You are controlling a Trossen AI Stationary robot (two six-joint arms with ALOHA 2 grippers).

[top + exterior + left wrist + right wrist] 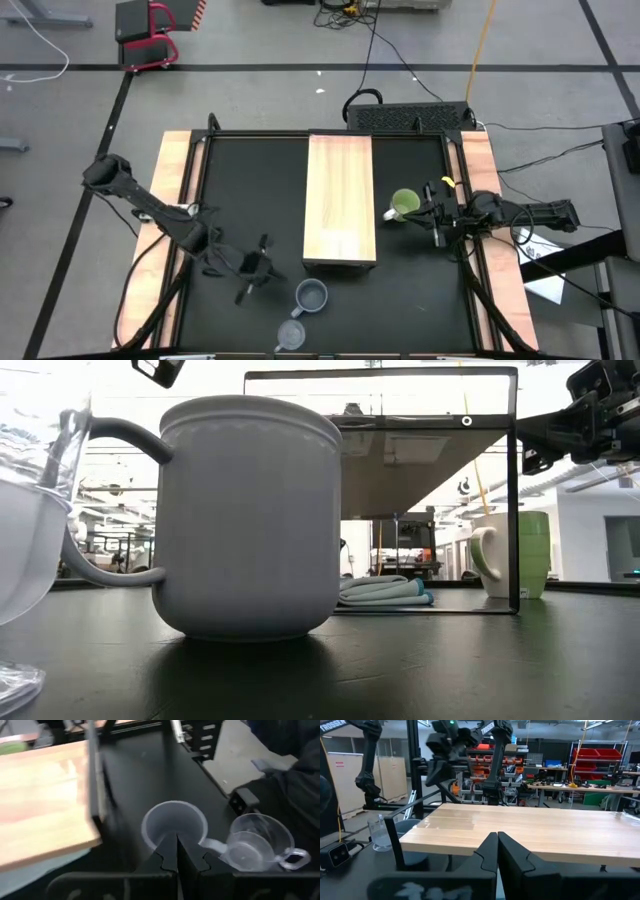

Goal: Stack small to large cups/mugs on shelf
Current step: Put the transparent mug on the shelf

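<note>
The wooden shelf (340, 200) stands on a black frame in the middle of the black table. The lime-green mug (405, 204) stands upright on the table right of it. The blue-grey mug (312, 296) and the clear glass cup (290, 335) stand upright near the front edge. My left gripper (272, 273) hangs shut in the air just left of the blue-grey mug (172, 825) and points at it, touching nothing. My right gripper (426, 212) is shut and held level above and right of the green mug (520, 555), pointing toward the shelf (530, 827).
A folded pale cloth (385, 592) lies on the table under the shelf. A black box (410, 117) with cables sits at the table's far edge. Light wooden strips (175, 180) run along the table's left and right sides.
</note>
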